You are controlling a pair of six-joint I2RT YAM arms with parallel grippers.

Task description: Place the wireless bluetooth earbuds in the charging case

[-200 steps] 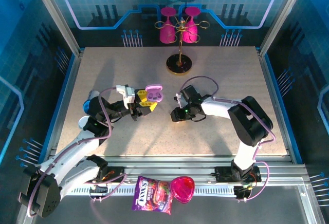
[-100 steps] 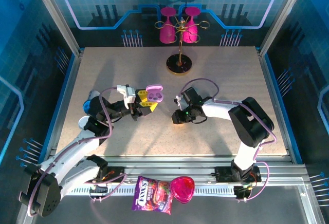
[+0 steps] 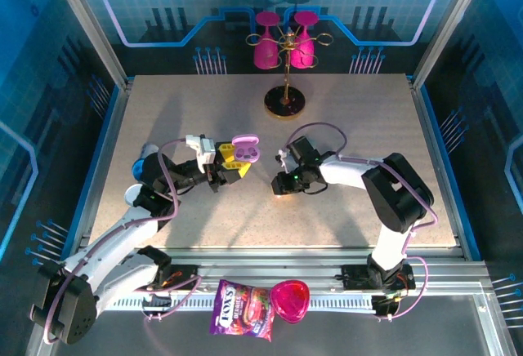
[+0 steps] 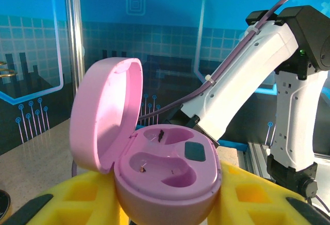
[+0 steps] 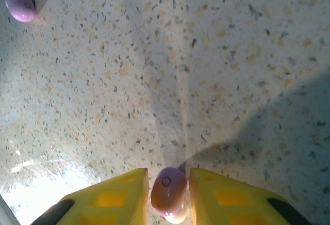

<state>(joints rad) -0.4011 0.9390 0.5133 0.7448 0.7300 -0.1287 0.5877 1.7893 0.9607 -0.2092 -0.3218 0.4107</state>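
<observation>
Left gripper (image 3: pixel 234 166) clamped on the open pink charging case (image 4: pixel 167 176), lid up, held over mid-worktop (image 3: pixel 351 111). Right gripper (image 5: pixel 168 194) is near it on the right-edge side, fingers nearly closed, closing around a lilac earbud (image 5: pixel 167 189) on the worktop. Second lilac earbud (image 5: pixel 20 4) lies loose nearby.

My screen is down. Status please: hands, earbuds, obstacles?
Left hand shut on open charging case, wells empty. Right hand astride lilac earbud on table, grip unclear. Second earbud lies apart. Nothing seen blocking.
</observation>
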